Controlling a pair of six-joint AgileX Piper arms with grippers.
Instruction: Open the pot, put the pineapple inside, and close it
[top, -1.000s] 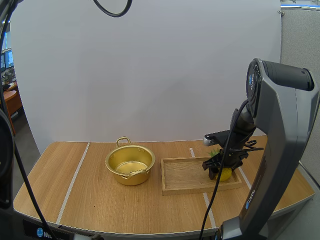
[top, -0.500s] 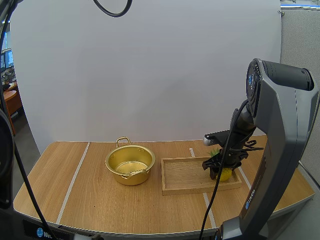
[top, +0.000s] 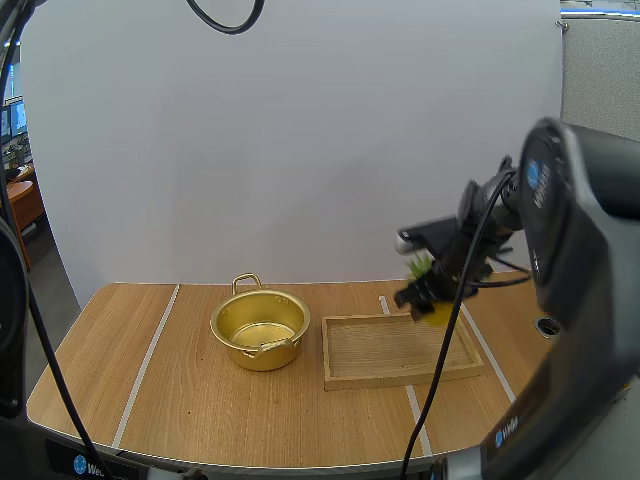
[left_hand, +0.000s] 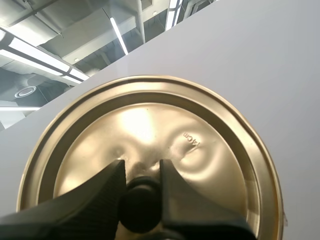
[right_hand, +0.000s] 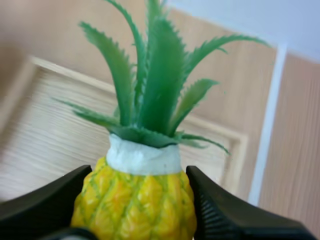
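Progress is about halfway, by my reading. The lid is off: my left gripper (left_hand: 141, 175) has its jaws clamped on the black knob (left_hand: 140, 207) of the round gold metal lid (left_hand: 200, 150), the knob pinched between the two fingertips and the lid's disc spreading just beyond them. The shiny gold metal pot (top: 260, 330) stands open on the wooden table (top: 190, 400), well apart from my right gripper (top: 425, 300), off toward my left. That gripper's jaws are closed on the yellow toy pineapple with green leaves (right_hand: 142, 165), gripping its body from both sides, crown pointing away from the fingers. The shallow rectangular wooden tray (top: 400, 378) lies beneath the jaws, and the fruit looks clear of it. What remains: carrying the pineapple across, releasing it in the pot, then setting the lid on.
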